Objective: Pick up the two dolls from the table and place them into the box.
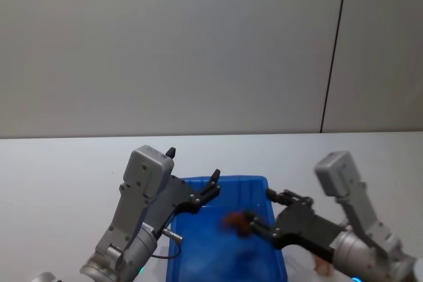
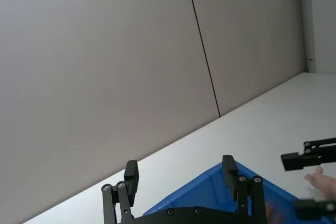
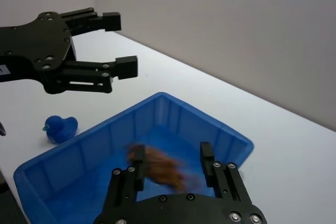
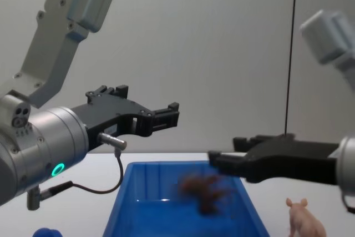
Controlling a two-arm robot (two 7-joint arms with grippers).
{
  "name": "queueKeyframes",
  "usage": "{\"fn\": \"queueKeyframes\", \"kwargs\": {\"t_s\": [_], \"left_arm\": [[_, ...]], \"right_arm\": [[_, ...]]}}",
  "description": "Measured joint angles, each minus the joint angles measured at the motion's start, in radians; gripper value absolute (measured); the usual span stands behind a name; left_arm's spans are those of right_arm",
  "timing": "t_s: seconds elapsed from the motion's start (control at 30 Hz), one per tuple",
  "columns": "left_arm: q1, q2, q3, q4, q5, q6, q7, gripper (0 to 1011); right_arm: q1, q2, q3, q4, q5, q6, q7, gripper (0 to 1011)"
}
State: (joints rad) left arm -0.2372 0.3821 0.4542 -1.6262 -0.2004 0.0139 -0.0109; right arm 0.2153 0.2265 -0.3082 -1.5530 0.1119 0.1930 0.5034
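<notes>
well, brown doll (image 3: 157,165) is falling into the box (image 3: 105,145) below your right gripper (image 3: 172,153), jaws wide. pig (image 4: 302,219) to go; left gripper (image 3: 122,44) wide too

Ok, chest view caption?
Blurred brown doll over blue box by open right tool; left tool hovers; pig on table.

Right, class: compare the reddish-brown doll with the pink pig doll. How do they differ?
Colour: the brown doll is reddish-brown; the pig is pale pink. Place: the brown doll is in mid-air over the blue box, under the open right tool; the pig is on the table, outside the box on the robot's right. Pose: the pig stands upright; the brown doll's pose cannot be told. Both are small animal figures.
</notes>
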Motion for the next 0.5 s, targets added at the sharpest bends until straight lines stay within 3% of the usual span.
{"fn": "queueKeyframes", "kwargs": {"t_s": [0.27, 0.5], "left_arm": [[0.000, 0.000, 0.000, 0.000, 0.000, 0.000, 0.000, 1001], [0.000, 0.000, 0.000, 0.000, 0.000, 0.000, 0.000, 1001]], "right_arm": [[0.031, -0.025, -0.018, 0.055, -0.019, 0.009, 0.023, 826], [0.021, -0.014, -0.014, 0.054, -0.020, 0.001, -0.010, 1000]]}}
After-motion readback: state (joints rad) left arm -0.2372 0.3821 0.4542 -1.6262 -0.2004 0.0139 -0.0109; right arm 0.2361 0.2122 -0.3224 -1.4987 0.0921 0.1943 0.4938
